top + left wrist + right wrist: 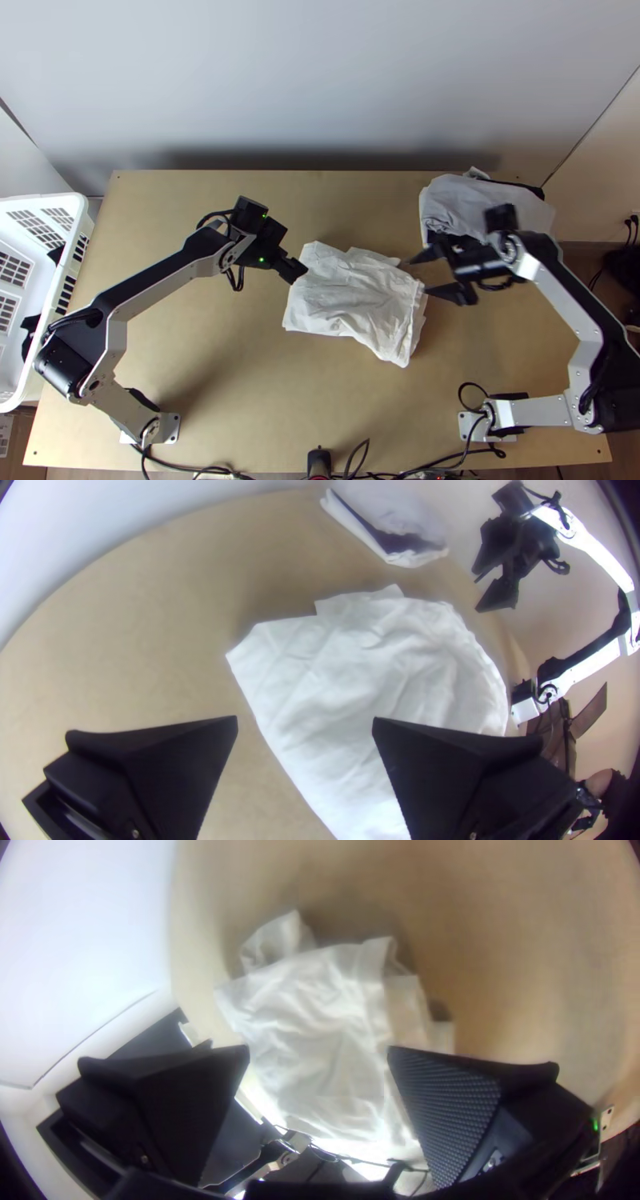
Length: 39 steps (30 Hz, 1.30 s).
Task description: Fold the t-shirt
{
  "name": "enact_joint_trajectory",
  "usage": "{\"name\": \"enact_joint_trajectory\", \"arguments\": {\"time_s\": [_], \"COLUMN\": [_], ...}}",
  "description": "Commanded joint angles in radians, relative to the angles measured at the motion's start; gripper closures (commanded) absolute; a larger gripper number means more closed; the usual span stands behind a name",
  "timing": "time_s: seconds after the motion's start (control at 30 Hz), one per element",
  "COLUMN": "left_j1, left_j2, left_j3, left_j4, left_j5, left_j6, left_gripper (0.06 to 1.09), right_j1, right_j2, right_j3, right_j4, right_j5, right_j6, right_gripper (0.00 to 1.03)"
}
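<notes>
White t-shirt (344, 296) mid-worktop (232, 384), between left gripper (305, 720) and right gripper (319, 1050), both spread and empty — looks partly folded, layers wrinkled, edges uneven — so I'd guess squaring up and maybe another fold remain before joining the cloth pile (472, 204), far right corner.

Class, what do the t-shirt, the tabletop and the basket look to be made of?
T-shirt: thin matt fabric, probably cotton, from its soft creases.
Tabletop: pale wood or wood-look board, smooth, judging by its flat, even tan surface.
Basket: white plastic, likely moulded, given its rigid walls with regular slots.
</notes>
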Motion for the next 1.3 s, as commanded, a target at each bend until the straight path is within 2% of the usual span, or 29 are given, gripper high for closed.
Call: {"name": "enact_joint_trajectory", "arguments": {"time_s": [0.0,0.07,0.13,0.33,0.53,0.83,0.9,1.03,1.07,1.2,1.23,1.27], "left_j1": [-0.021,-0.024,-0.027,-0.024,-0.032,-0.05,-0.055,-0.059,-0.061,-0.061,-0.061,-0.061], "left_j2": [-0.01,-0.007,-0.006,-0.016,-0.027,-0.032,-0.03,-0.029,-0.029,-0.03,-0.033,-0.036], "left_j3": [-0.002,-0.002,-0.002,-0.002,-0.006,-0.003,-0.002,0.004,0.009,0.017,0.017,0.017], "left_j4": [0.008,0.008,0.008,-0.001,-0.011,-0.012,-0.012,-0.011,-0.011,-0.011,-0.011,-0.012], "left_j5": [0.001,0.001,0.0,0.0,0.0,-0.002,-0.003,-0.014,-0.014,-0.02,-0.022,-0.022], "left_j6": [-0.003,-0.003,-0.001,-0.001,-0.015,-0.043,-0.047,-0.059,-0.064,-0.075,-0.076,-0.081], "left_gripper": [0.1,0.1,0.1,0.1,0.1,0.1,0.1,0.1,0.1,0.1,0.1,0.1], "right_j1": [-0.175,-0.184,-0.186,-0.227,-0.137,0.117,0.192,0.4,0.449,0.575,0.589,0.603], "right_j2": [-0.021,-0.007,-0.004,0.119,0.209,0.189,0.185,0.197,0.208,0.272,0.283,0.289], "right_j3": [-0.135,-0.181,-0.225,-0.275,-0.27,-0.265,-0.262,-0.238,-0.215,-0.103,-0.083,-0.067], "right_j4": [-0.073,-0.063,-0.016,0.144,0.248,0.378,0.441,0.664,0.69,0.716,0.716,0.717], "right_j5": [-0.047,-0.036,-0.028,-0.011,-0.042,-0.083,-0.1,-0.103,-0.103,-0.099,-0.094,-0.079], "right_j6": [-0.383,-0.492,-0.558,-0.599,-0.59,-0.448,-0.376,-0.142,-0.107,-0.043,-0.043,-0.041], "right_gripper": [0.06,0.06,0.06,0.06,0.06,0.06,0.06,0.06,0.06,0.06,0.09,0.15]}}
